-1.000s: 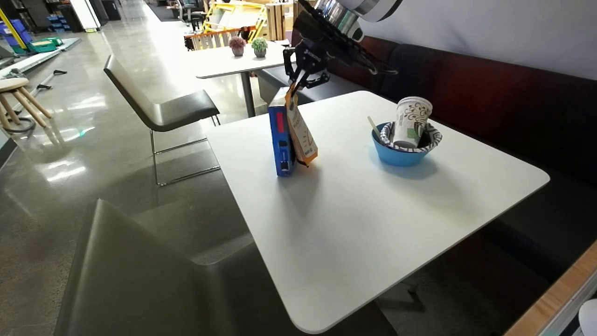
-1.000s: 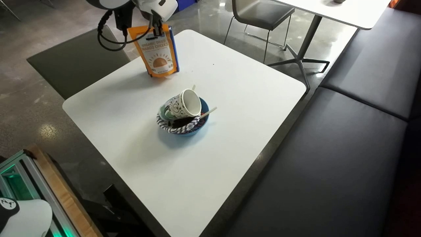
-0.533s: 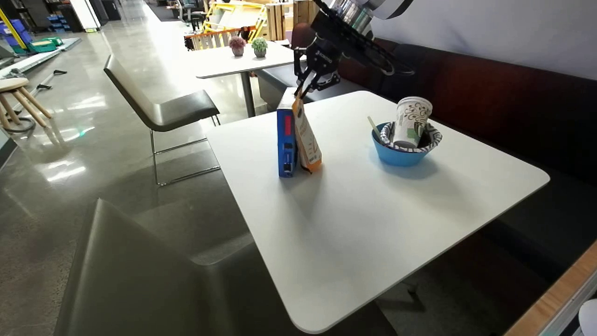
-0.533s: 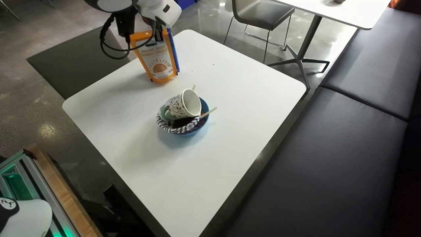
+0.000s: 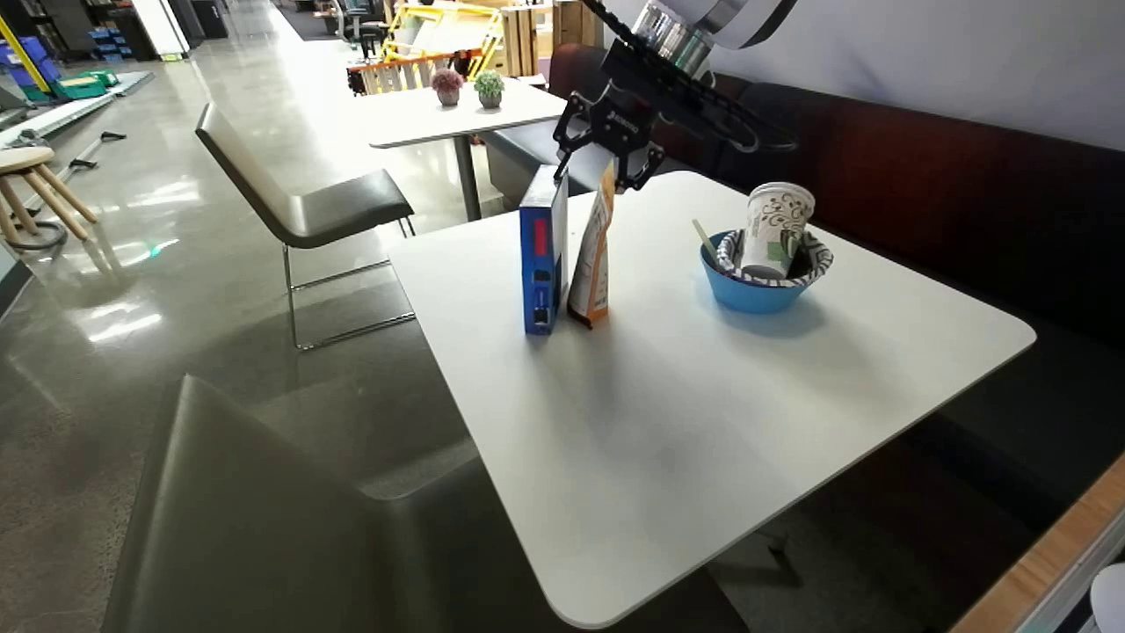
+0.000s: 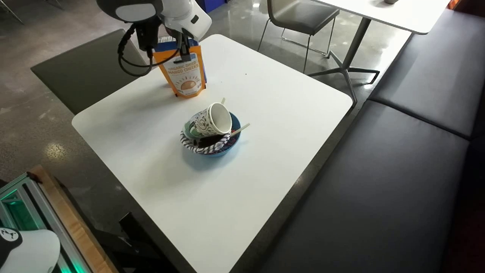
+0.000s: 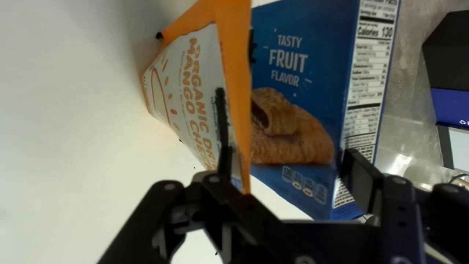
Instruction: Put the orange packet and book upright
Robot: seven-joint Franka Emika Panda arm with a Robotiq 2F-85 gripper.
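The orange packet (image 5: 592, 255) stands on its bottom edge on the white table, leaning slightly, its pale face turned toward the bowl. Beside it the book (image 5: 540, 255), in the pictures a blue food box with fruit-flavor print, stands upright, a narrow gap between them at the base. My gripper (image 5: 591, 179) is open above the two. In the wrist view one finger (image 7: 225, 161) lies along the packet's printed face; the other finger (image 7: 362, 179) is at the box's far edge, contact unclear. The packet's top edge is between the jaws, not squeezed. In an exterior view the packet (image 6: 185, 76) hides most of the box (image 6: 170, 46).
A blue bowl (image 5: 758, 297) holding a patterned paper cup (image 5: 777, 230), a striped paper bowl and light sticks stands on the same table (image 5: 668, 457). The table's edge runs close behind the box, with a chair (image 6: 94, 68) beyond. A dark bench (image 6: 379, 182) lines another side.
The jaws have opened from a closed hold on the packet's top. The packet's top has swung away from the box toward the bowl side. The box has straightened, and the gripper has shifted toward the bowl.
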